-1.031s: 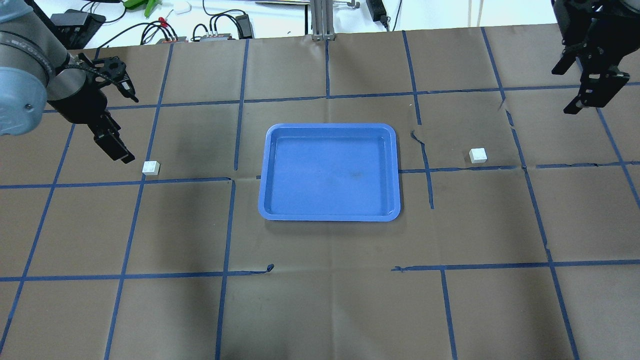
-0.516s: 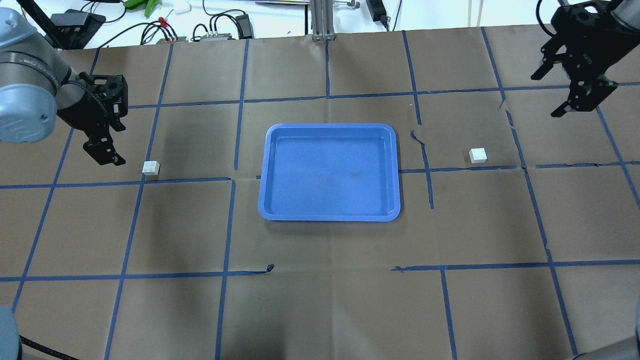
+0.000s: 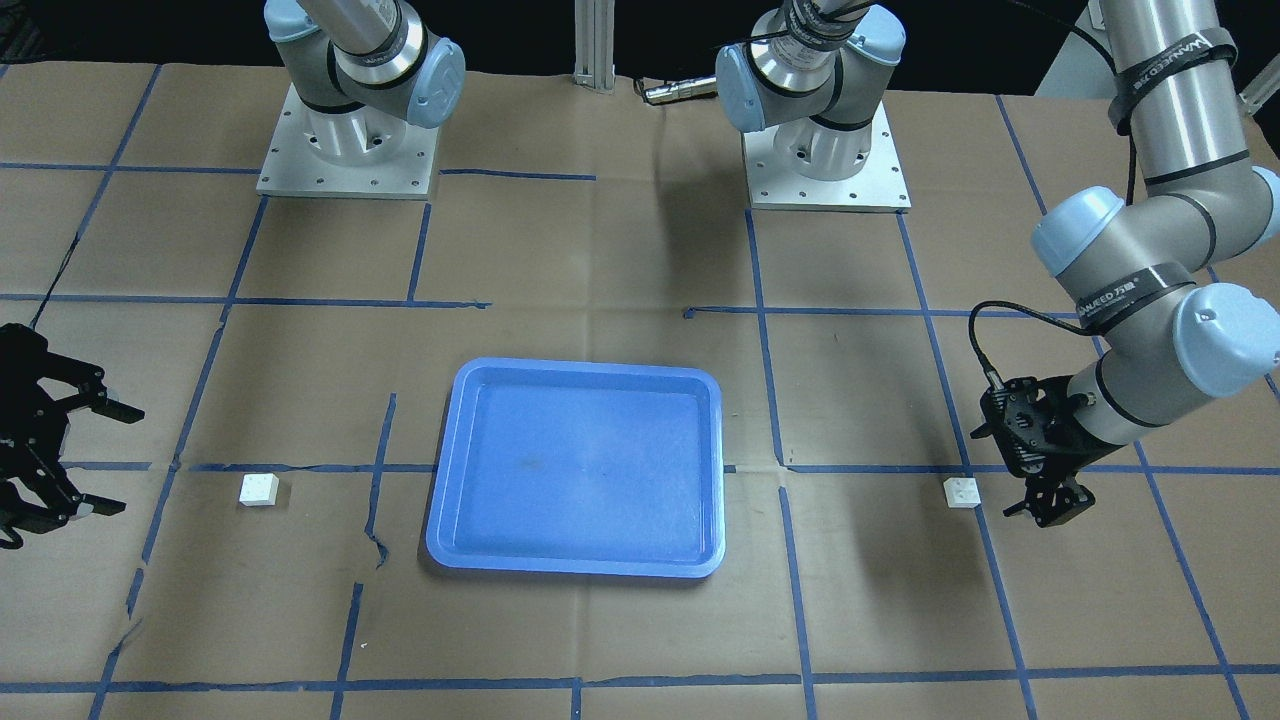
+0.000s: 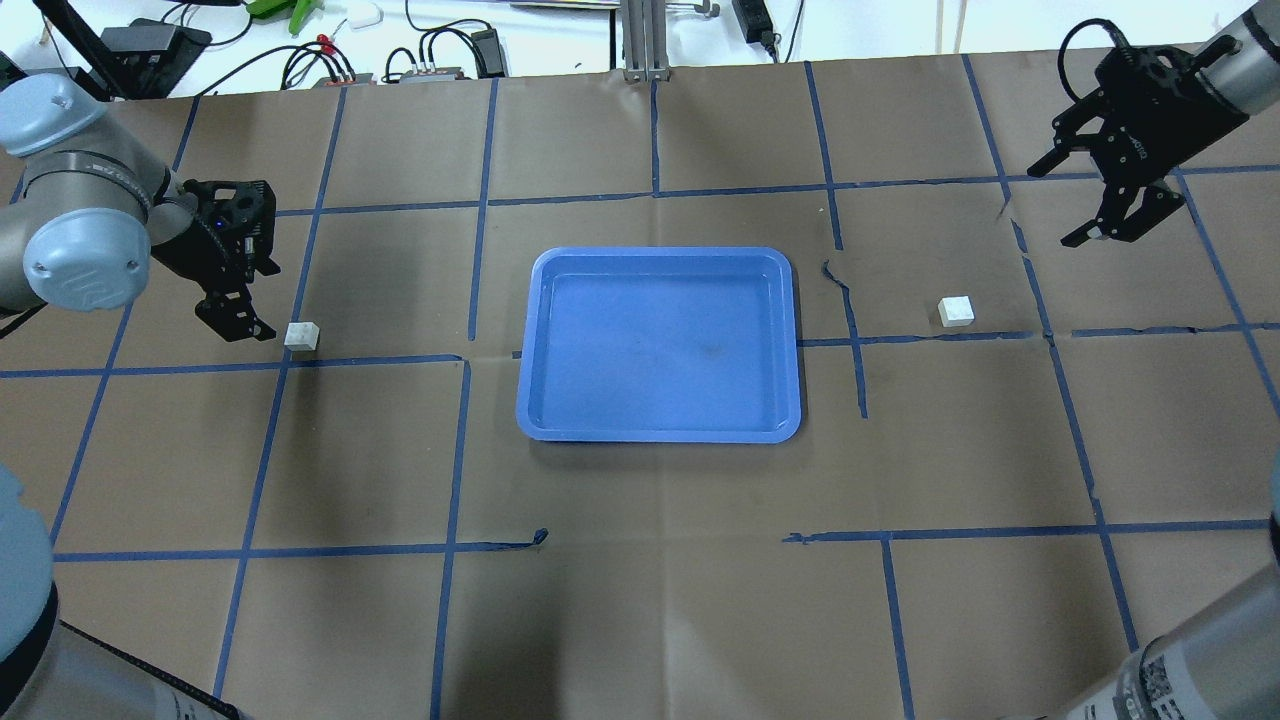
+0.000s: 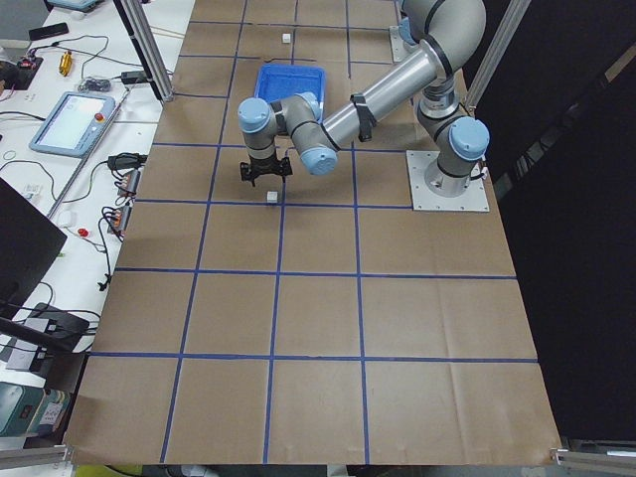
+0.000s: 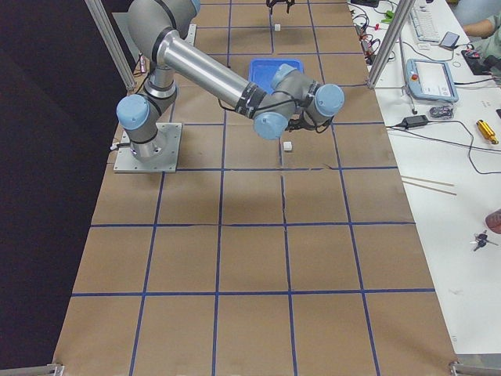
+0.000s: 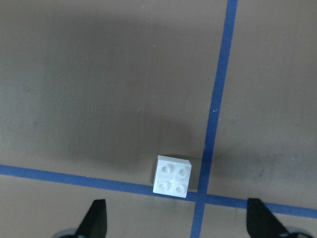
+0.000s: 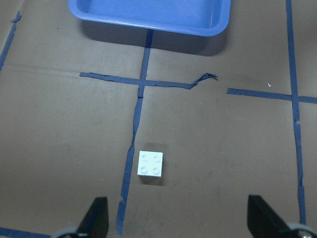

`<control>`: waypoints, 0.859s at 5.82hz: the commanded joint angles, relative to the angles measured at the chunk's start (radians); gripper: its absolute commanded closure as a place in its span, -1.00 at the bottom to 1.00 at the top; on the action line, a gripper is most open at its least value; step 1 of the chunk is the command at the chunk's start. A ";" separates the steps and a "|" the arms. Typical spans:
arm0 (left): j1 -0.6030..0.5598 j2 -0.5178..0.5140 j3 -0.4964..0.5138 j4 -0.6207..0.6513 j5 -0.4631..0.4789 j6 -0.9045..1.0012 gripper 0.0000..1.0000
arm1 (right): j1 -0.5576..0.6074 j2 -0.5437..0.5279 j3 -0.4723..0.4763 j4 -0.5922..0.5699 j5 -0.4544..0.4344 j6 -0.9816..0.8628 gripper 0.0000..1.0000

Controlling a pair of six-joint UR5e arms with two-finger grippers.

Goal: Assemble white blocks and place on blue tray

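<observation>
Two white blocks lie on the brown paper, one on each side of the blue tray, which has nothing in it. The left block lies just right of my left gripper, which is open and low. In the left wrist view this block sits studs up, just ahead of the gap between the open fingers. The right block lies left of and below my right gripper, which is open, empty and well apart from it. The right wrist view shows that block and the tray's edge.
Blue tape lines cross the brown paper, torn in places near the right block. Cables and gear lie along the table's far edge. The two arm bases stand at the robot's side.
My left gripper has turned and come down close to the left block. My right gripper has swung left and lower, toward the right block. Blocks and tray have not moved.
</observation>
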State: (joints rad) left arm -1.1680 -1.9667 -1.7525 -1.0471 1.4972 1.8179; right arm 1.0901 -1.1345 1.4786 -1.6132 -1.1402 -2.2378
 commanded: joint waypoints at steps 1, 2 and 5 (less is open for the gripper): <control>0.014 -0.043 -0.039 0.082 -0.008 0.064 -0.97 | -0.018 0.067 0.098 -0.110 0.083 -0.026 -0.99; 0.043 -0.043 -0.076 0.102 -0.055 0.079 -0.97 | -0.018 0.074 0.180 -0.205 0.100 -0.022 -0.99; 0.057 -0.076 -0.084 0.119 -0.100 0.139 -0.96 | -0.018 0.129 0.236 -0.277 0.155 -0.016 -0.99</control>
State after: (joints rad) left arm -1.1120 -2.0297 -1.8354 -0.9370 1.4050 1.9309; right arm 1.0723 -1.0266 1.7082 -1.8817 -0.9927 -2.2528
